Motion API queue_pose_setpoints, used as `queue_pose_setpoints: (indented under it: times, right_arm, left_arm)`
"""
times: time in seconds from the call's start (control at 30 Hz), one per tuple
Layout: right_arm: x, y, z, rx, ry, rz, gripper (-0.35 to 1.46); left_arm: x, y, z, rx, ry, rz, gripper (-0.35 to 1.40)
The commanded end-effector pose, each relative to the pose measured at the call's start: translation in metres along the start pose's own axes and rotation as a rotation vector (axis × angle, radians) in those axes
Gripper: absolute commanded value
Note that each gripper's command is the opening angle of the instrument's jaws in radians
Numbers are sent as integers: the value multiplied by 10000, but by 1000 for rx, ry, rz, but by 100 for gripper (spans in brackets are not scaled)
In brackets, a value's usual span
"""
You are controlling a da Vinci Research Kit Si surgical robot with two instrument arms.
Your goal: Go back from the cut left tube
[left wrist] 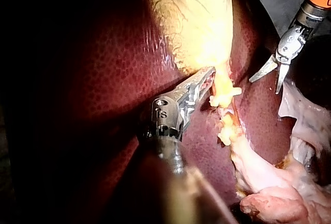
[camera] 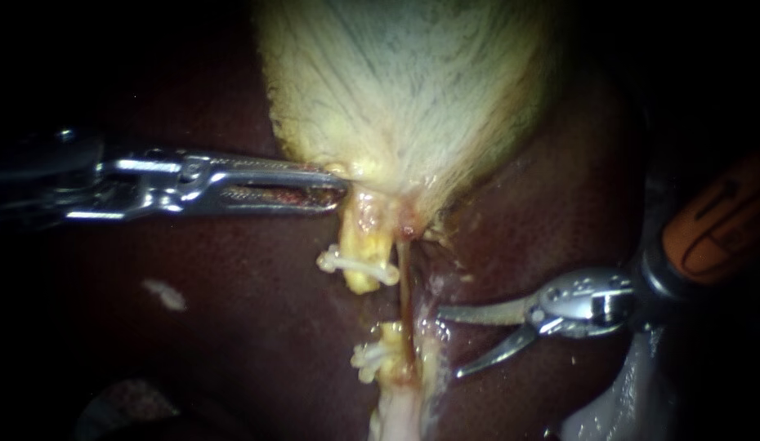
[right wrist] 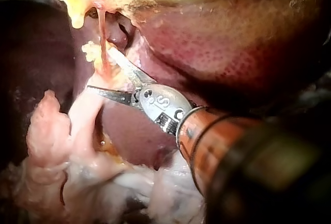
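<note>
Left instrument [camera: 335, 184]: ridged steel jaws grasp the fibrous yellow gallbladder [camera: 413, 82].
Right instrument [camera: 449, 343]: curved jaws parted, 4 o'clock of the cut left tube [camera: 362, 241].

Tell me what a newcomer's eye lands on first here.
The yellow gallbladder dominates the upper middle of the endoscope view, the left instrument gripping its lower edge. Below it, the cut tube shows two stumps, each bearing a white clip, and the right instrument sits beside the lower one, blades open.
</note>
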Motion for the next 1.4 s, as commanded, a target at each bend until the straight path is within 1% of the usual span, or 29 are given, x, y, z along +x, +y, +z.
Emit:
queue_pose_setpoints:
  times: [0.03, 0.07, 0.17, 0.27, 0.37, 0.47, 0.57, 0.73, 1.0, 1.13, 1.4]
  right_arm:
    - [0, 1, 0, -13, -6, -20, 140]
    - [2, 3, -1, -32, -10, -40, 143]
    - [4, 5, -2, -60, -20, -83, 143]
    - [8, 8, -4, -77, -26, -124, 143]
    - [12, 11, -9, -84, -30, -145, 143]
    - [13, 12, -13, -87, -31, -148, 143]
    - [11, 12, -15, -91, -32, -147, 143]
    - [8, 12, -20, -93, -33, -146, 143]
    - [4, 13, -27, -92, -33, -147, 143]
    - [2, 15, -29, -92, -34, -147, 143]
    - [2, 16, -29, -93, -34, -146, 143]
  left_arm:
    - [0, 0, 0, 0, 0, 0, -35]
    - [0, 0, 0, 0, 0, 0, -35]
    - [-1, -1, 0, 0, 0, -1, -35]
    - [-2, -2, 0, -1, 0, -1, -35]
    - [-2, -3, 1, -2, 0, -1, -35]
    - [0, -3, 3, -3, -1, 0, -35]
    - [7, -4, 8, -7, -2, 4, -35]
    - [22, -5, 23, -3, -5, 14, -35]
    - [37, -13, 44, 2, 10, 30, -35]
    - [41, -14, 47, 6, 13, 27, -35]
    - [40, -14, 47, 6, 16, 27, -35]
